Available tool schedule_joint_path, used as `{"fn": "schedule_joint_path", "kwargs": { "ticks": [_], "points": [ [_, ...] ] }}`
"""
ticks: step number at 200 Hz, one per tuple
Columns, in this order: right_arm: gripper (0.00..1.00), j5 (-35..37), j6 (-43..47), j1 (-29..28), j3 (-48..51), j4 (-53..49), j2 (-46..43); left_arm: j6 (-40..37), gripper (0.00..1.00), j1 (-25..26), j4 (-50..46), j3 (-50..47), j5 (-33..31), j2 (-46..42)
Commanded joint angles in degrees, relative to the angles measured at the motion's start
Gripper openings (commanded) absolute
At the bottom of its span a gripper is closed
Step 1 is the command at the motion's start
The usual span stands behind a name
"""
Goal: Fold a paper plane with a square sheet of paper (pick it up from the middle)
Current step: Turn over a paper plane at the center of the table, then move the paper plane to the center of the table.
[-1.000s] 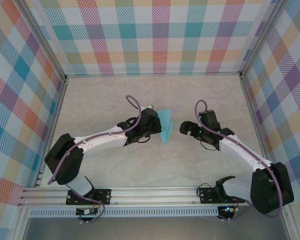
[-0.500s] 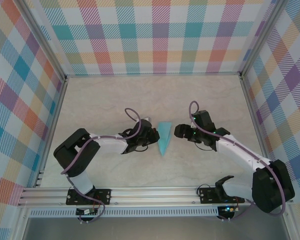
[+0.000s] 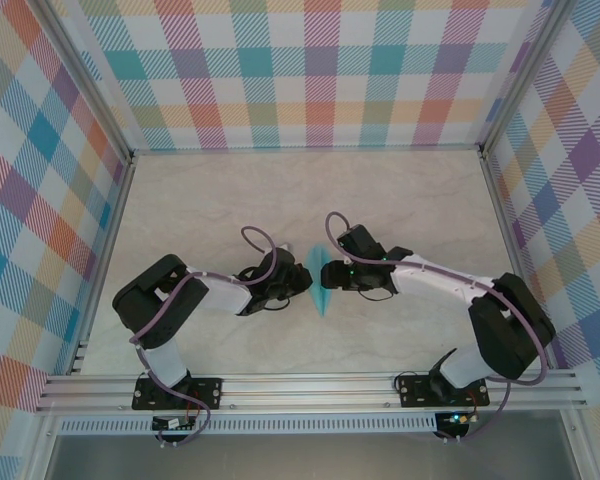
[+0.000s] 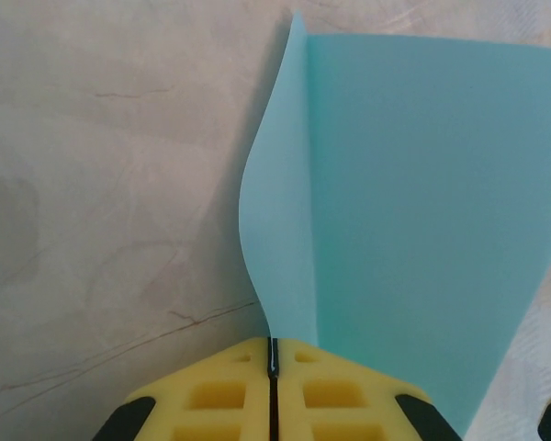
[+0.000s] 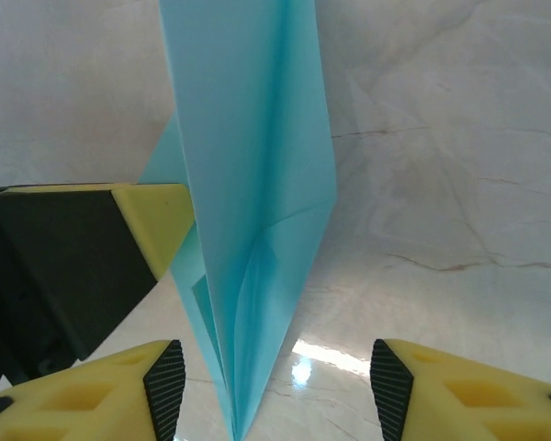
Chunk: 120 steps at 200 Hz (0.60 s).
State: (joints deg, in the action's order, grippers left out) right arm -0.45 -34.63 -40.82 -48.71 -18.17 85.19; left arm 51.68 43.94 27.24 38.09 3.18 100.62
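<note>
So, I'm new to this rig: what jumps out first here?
A folded light-blue paper plane in the middle of the table is pinched by the shut left gripper. The right gripper faces it, jaws open either side of its pointed end. Bright checked walls ring it.

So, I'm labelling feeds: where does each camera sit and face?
Top external: above and behind the robot, looking down at the table; both arms show.
Left wrist: on the left arm, looking along the left pincer, shut on the paper plane.
Right wrist: on the right arm, facing the plane between the open right pincer; the left pincer's finger shows.
Shared: both wrist views see the plane, from opposite sides.
</note>
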Motion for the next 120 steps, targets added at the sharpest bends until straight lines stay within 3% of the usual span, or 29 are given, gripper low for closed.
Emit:
{"fn": "schedule_joint_path", "kwargs": {
  "ticks": [1, 14, 34, 120],
  "points": [
    [0.57, 1.0, 0.8, -1.9, -2.8, -1.4, 1.7, 0.3, 0.09, -0.7, 1.6, -0.8, -0.1, -1.0],
    [0.56, 1.6, 0.9, -3.0, -3.8, -1.7, 2.7, 0.3, 0.09, -0.8, 1.6, -1.0, -0.1, -1.1],
    [0.42, 2.4, 0.6, -3.9, -4.8, -2.1, 4.1, 0.2, 0.1, -0.9, 1.5, -1.0, 0.0, -1.1],
    [0.41, 2.3, -0.3, -4.9, -7.2, -2.9, 9.6, 0.3, 0.1, -1.1, 1.5, -1.1, 0.3, -1.3]
  ]
}}
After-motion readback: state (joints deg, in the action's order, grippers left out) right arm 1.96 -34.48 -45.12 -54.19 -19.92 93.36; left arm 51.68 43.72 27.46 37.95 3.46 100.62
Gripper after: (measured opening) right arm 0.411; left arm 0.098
